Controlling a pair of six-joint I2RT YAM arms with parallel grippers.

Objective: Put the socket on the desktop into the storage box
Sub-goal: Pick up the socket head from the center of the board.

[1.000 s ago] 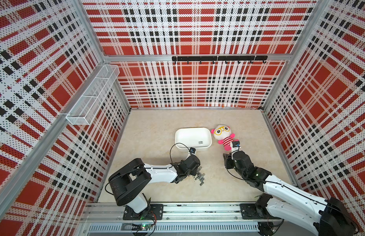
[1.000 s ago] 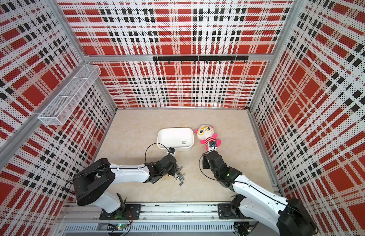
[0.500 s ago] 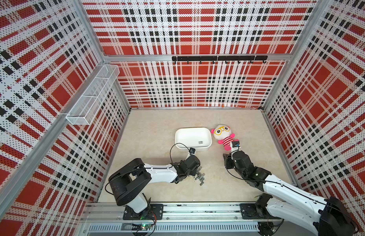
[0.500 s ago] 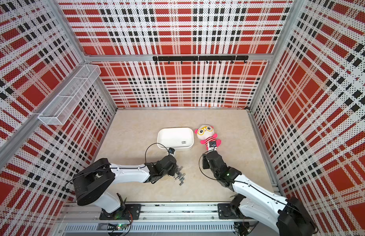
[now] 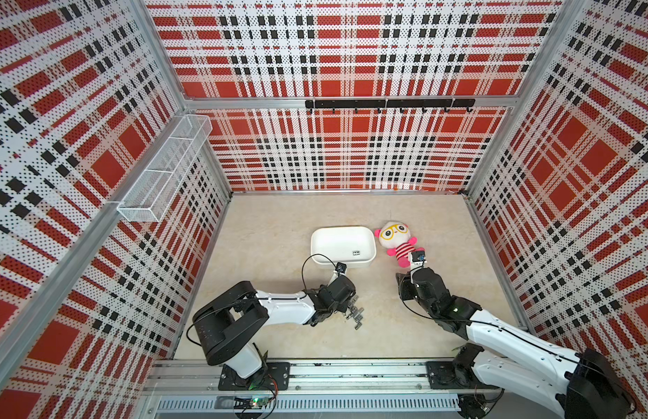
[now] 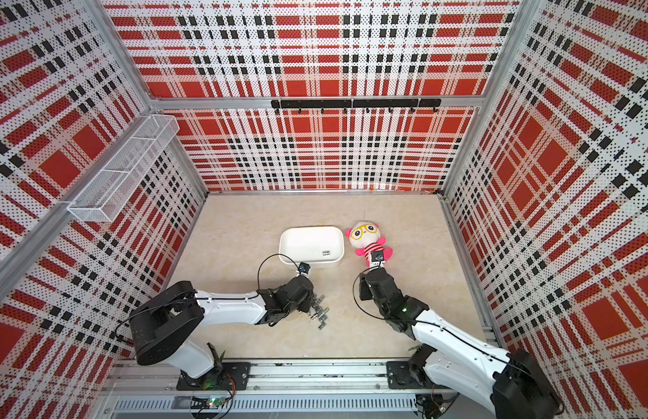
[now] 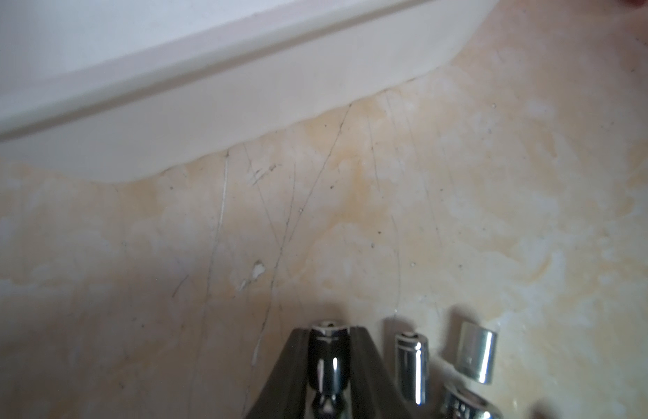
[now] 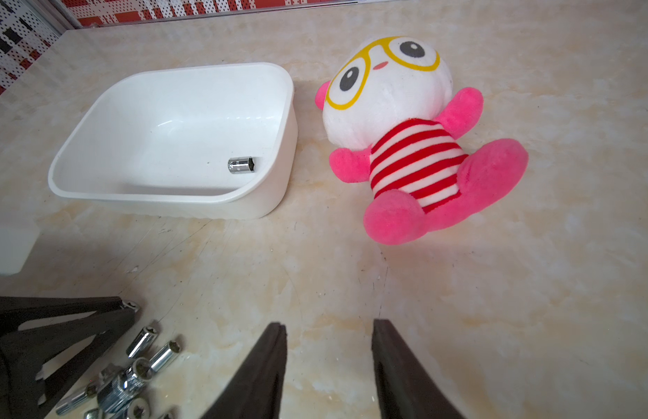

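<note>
Left wrist view | left gripper (image 7: 329, 332) pinching one socket (image 7: 329, 362) on the desktop (image 7: 460, 217), jaws nearly closed | socket's long axis pointing far toward storage box (image 7: 206, 109) | left arm sitting nearer; right gripper (image 8: 329, 323) hanging open, empty

The beige marbled table (image 5: 279, 225) carries a white storage box (image 5: 351, 264), a pink plush doll (image 5: 395, 239) lying just beside it, and a loose heap of chrome sockets (image 5: 355, 315) nearer the arms' bases.
</note>
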